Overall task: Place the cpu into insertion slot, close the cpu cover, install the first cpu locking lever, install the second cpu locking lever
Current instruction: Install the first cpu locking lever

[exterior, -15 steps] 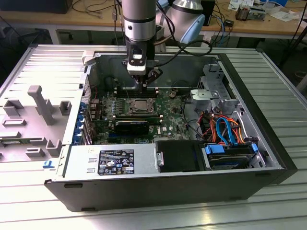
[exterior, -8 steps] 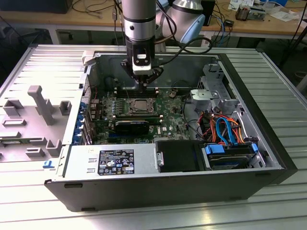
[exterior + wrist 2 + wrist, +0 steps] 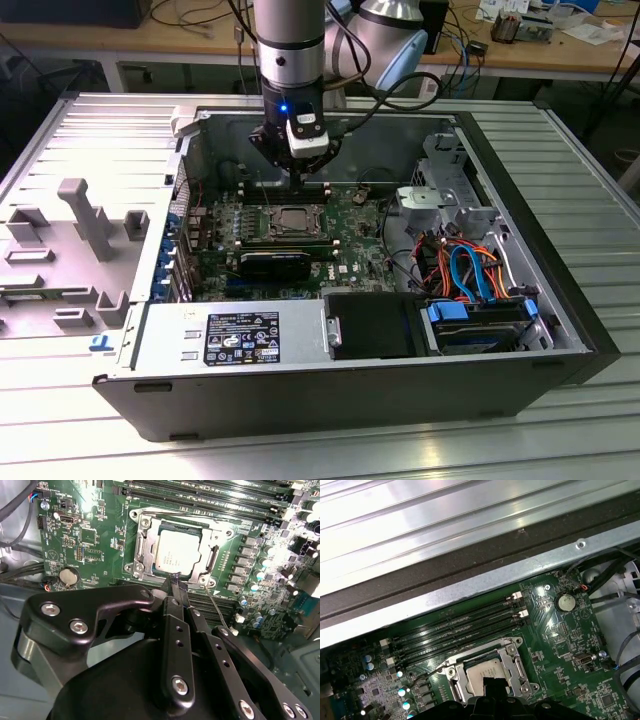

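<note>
The cpu [image 3: 176, 551] lies flat in its socket on the green motherboard, its silvery top showing in both wrist views [image 3: 489, 670]. The cpu cover [image 3: 143, 547] lies down around the chip as a metal frame [image 3: 516, 661]. A thin wire locking lever [image 3: 220, 615] sticks out free from one socket corner [image 3: 436, 669]. My gripper [image 3: 176, 581] is shut with nothing in it, its black fingertips just over the socket's edge beside the chip. In the exterior view the gripper [image 3: 300, 178] hangs above the socket [image 3: 297, 216] inside the open computer case.
Memory slots [image 3: 455, 630] run beside the socket, and a coin battery [image 3: 68, 575] sits near it. The case wall [image 3: 470, 587] rises close behind. Drive cage and coloured cables [image 3: 470, 270] fill the exterior view's right. A grey fixture [image 3: 85, 215] lies left of the case.
</note>
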Motion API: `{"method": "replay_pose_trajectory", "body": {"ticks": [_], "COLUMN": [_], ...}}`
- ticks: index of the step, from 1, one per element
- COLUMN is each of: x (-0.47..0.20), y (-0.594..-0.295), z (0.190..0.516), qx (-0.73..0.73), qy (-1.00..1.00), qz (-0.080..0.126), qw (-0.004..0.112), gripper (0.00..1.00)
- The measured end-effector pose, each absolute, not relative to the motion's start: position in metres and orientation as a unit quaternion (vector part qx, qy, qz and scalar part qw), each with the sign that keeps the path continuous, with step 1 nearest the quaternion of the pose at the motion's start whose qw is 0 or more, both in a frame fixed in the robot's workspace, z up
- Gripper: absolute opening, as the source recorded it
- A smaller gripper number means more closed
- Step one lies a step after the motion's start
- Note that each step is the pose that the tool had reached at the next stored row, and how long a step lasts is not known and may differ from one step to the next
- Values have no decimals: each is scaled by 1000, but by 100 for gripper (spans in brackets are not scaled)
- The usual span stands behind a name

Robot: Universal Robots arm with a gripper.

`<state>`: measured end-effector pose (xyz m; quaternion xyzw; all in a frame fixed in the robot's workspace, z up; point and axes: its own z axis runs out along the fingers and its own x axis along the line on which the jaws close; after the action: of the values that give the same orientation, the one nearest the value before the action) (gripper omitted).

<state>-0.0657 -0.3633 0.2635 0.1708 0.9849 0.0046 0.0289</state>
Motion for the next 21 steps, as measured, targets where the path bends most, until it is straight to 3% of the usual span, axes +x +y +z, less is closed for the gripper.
{"method": "replay_pose_trajectory", "body": {"ticks": [21], "x": [-66], "y": [-363], "z": [263], "qx": [99], "qy": [995], "qz": [6], "qw": [25], "gripper": [11]}}
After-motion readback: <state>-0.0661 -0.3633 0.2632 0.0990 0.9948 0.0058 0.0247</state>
